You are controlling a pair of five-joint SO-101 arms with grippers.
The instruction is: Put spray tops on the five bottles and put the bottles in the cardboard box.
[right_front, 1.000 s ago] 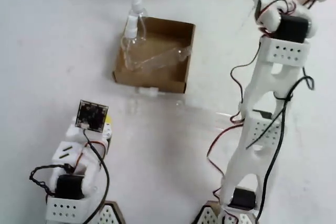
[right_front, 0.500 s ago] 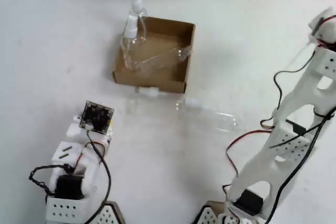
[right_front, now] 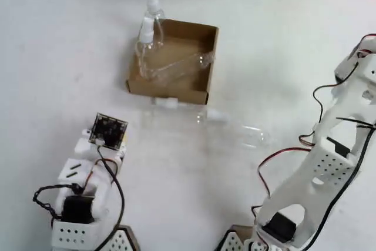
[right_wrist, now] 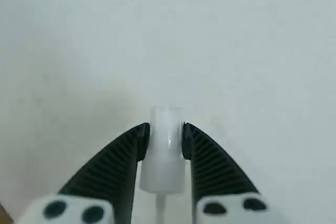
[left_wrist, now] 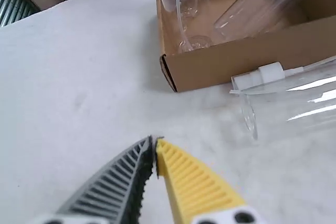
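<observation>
The left gripper point(left_wrist: 155, 148) sits near the front of the table point(right_front: 59, 57), jaws pressed together on nothing. Beyond it the cardboard box point(right_front: 176, 91) has two capped bottles point(right_front: 145, 36) upright at its far-left corner and one lying inside. A capped bottle point(left_wrist: 294, 98) lies just before the box, another clear bottle point(right_front: 238, 132) to its right. At the far right the right gripper point(right_wrist: 164, 129) pinches a spray top point(right_wrist: 163, 171) by its collar. I judge the top light, stiff and slick, so the collar is the sound hold; the thin bottles would roll, best taken mid-body. The right arm point(right_front: 329, 163) has swung from beside the box out to the right edge
</observation>
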